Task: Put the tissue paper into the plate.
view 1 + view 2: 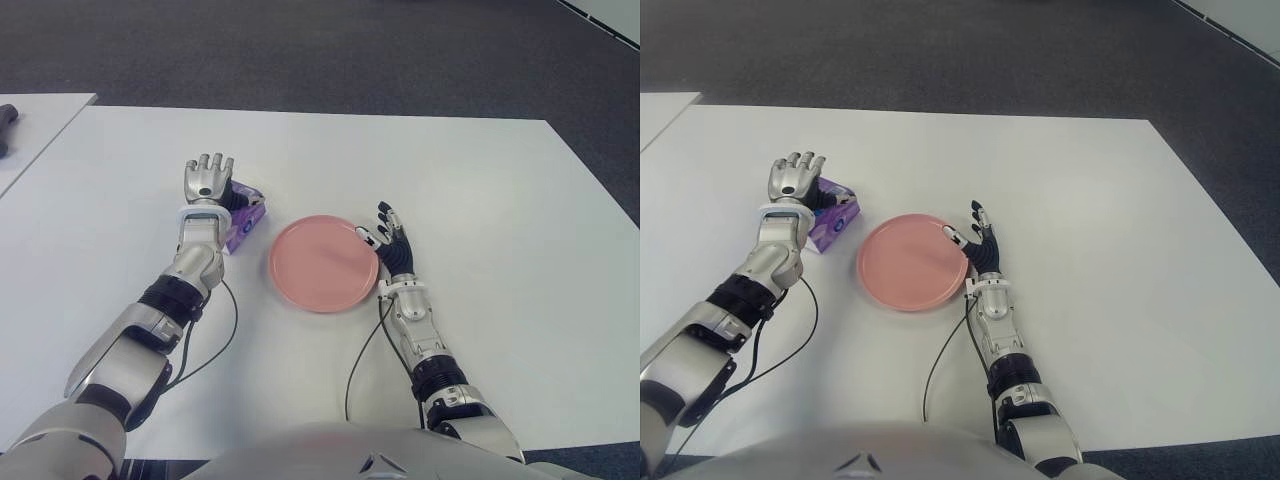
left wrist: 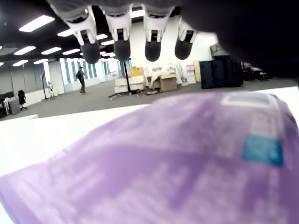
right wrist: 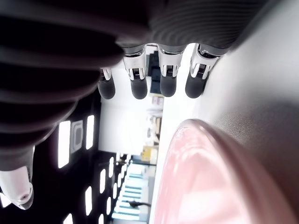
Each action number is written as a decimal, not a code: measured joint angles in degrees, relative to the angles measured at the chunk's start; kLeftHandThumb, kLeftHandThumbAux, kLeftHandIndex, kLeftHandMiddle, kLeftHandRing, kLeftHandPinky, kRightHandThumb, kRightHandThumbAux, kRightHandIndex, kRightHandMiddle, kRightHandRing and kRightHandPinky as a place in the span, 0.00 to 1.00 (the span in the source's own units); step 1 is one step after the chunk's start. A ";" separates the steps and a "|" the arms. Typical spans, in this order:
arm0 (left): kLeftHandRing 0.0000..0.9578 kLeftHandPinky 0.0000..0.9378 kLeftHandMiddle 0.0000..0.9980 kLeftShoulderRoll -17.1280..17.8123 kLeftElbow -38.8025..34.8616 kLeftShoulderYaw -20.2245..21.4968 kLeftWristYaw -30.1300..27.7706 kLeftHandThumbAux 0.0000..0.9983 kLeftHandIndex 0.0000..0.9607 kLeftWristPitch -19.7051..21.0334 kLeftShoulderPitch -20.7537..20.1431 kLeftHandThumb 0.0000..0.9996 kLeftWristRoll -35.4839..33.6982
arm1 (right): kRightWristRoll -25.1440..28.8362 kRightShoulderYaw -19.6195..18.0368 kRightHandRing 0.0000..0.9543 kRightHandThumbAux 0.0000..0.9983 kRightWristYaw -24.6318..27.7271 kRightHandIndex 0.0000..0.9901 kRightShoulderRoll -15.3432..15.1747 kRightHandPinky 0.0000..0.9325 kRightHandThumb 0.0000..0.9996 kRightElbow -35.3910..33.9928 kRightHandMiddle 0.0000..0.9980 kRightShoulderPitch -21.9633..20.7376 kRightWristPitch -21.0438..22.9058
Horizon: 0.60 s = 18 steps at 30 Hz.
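Left eye view has the round pink plastic plate (image 1: pixel 323 262) sitting flat on the white desk (image 1: pixel 480 200), and that plate is our landmark. Just to the plate's left lies the purple plastic-wrapped tissue paper pack (image 1: pixel 243 222), on the desk, close to the rim but not touching it and not in the plate. Over that pack sits the left robot hand (image 1: pixel 208 181), palm down, fingers (image 2: pixel 121 37) stretched out straight and spread; the left wrist view shows the purple wrapper filling the frame right under the palm, the fingertips reaching past it with nothing gripped. On the plate's right edge is the right robot hand (image 1: pixel 390 240), fingers extended and apart, thumb tip over the pink rim; the right wrist view shows its fingers (image 3: pixel 140 84) straight above the plate's lip, holding nothing. Black cables (image 1: pixel 225 340) trail from both forearms across the desk on the near side of the plate.
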 measured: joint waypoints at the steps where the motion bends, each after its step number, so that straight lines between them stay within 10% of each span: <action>1: 0.00 0.00 0.00 0.00 -0.05 0.00 0.00 0.21 0.00 0.50 -0.05 0.00 0.20 | 0.12 -0.07 0.00 0.57 0.17 0.00 0.04 0.00 0.08 -0.01 0.00 0.00 0.00; 18: 0.00 0.00 0.00 -0.01 -0.58 -0.67 -0.10 0.19 0.00 7.08 -0.16 0.00 1.57 | 0.63 -0.42 0.00 0.58 0.42 0.00 0.39 0.00 0.09 -0.44 0.00 0.32 -0.04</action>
